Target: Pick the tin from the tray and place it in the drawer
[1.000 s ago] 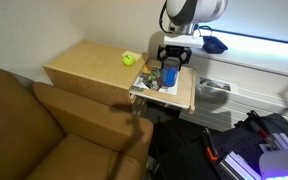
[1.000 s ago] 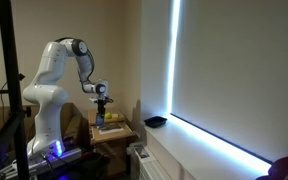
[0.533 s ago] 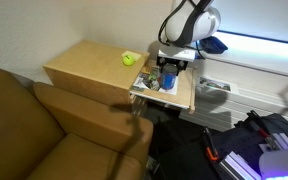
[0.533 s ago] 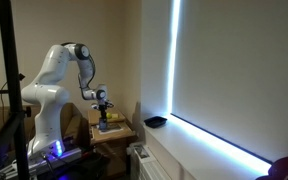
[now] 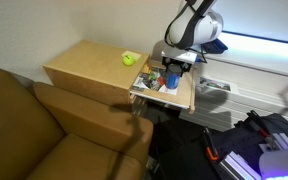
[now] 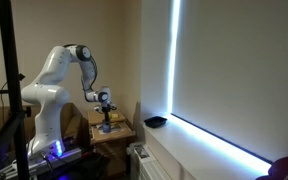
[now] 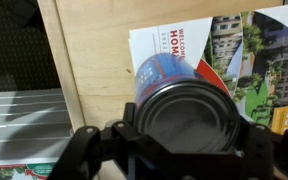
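The tool (image 5: 172, 72), clamped on the tin (image 7: 184, 108), has sunk lower over the open drawer (image 5: 185, 97), the tin just above the leaflets (image 7: 174, 40) inside; the tray (image 6: 156, 122) sits well apart. Release likely comes next.

We log the tin (image 7: 184, 112) as dull grey metal at its end, softly sheened, with a blue printed wrap that is slightly glossy. The drawer (image 7: 89, 60) is pale matt wood with fine straight grain, and the leaflets (image 7: 179, 45) in it are glossy paper. The gripper (image 7: 181, 150) looks matt black, plastic-like. In the exterior views, the sofa (image 5: 34, 125) looks like smooth brown leather and the arm (image 6: 52, 75) shell is glossy white.
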Controlling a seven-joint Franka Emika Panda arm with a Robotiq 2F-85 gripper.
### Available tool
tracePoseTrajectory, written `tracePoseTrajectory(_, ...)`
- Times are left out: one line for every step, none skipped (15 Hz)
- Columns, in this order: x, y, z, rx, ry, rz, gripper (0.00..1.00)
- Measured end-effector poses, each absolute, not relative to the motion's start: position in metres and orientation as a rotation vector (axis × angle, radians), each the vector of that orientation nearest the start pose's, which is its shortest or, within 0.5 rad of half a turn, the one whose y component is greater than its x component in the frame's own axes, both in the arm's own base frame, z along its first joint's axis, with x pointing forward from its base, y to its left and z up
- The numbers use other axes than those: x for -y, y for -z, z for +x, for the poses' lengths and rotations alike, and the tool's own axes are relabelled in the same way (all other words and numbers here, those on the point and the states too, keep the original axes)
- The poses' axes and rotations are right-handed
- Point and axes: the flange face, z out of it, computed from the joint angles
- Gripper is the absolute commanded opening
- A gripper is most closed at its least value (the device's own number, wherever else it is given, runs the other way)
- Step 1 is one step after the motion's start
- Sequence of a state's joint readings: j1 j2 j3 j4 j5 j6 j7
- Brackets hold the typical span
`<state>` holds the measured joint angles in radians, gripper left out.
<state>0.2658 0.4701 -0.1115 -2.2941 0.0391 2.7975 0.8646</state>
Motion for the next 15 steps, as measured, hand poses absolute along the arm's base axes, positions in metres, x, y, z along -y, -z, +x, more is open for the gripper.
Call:
tracePoseTrajectory(-0.074, -0.145, 0.521, -1.159, 0.066, -2.930, 0.98)
tracePoseTrajectory(-0.072, -0.143, 0.520, -1.190, 0.052, -2.913, 1.00)
tracePoseTrajectory(-0.070, -0.143, 0.520, -1.211, 0.045, -2.898, 1.00)
tracePoseTrajectory(-0.070, -0.144, 0.521, -1.224, 0.040, -2.884, 1.00)
tracePoseTrajectory(-0.070, -0.148, 0.523, -1.226, 0.039, -2.869, 1.00)
tracePoseTrajectory(-0.071, -0.153, 0.524, -1.224, 0.039, -2.858, 1.00)
tracePoseTrajectory(-0.072, -0.160, 0.525, -1.219, 0.036, -2.850, 1.00)
tracePoseTrajectory(-0.073, -0.170, 0.526, -1.205, 0.024, -2.846, 1.00)
tracePoseTrajectory(-0.074, -0.182, 0.526, -1.190, -0.002, -2.847, 1.00)
tracePoseTrajectory(-0.074, -0.194, 0.522, -1.189, -0.069, -2.860, 1.00)
tracePoseTrajectory(-0.072, -0.205, 0.514, -1.191, -0.165, -2.880, 1.00)
tracePoseTrajectory(-0.068, -0.215, 0.504, -1.198, -0.246, -2.908, 1.00)
tracePoseTrajectory(-0.062, -0.225, 0.493, -1.215, -0.333, -2.942, 1.00)
tracePoseTrajectory(-0.055, -0.235, 0.481, -1.218, -0.420, -2.973, 1.00)
tracePoseTrajectory(-0.049, -0.247, 0.468, -1.190, -0.515, -2.992, 1.00)
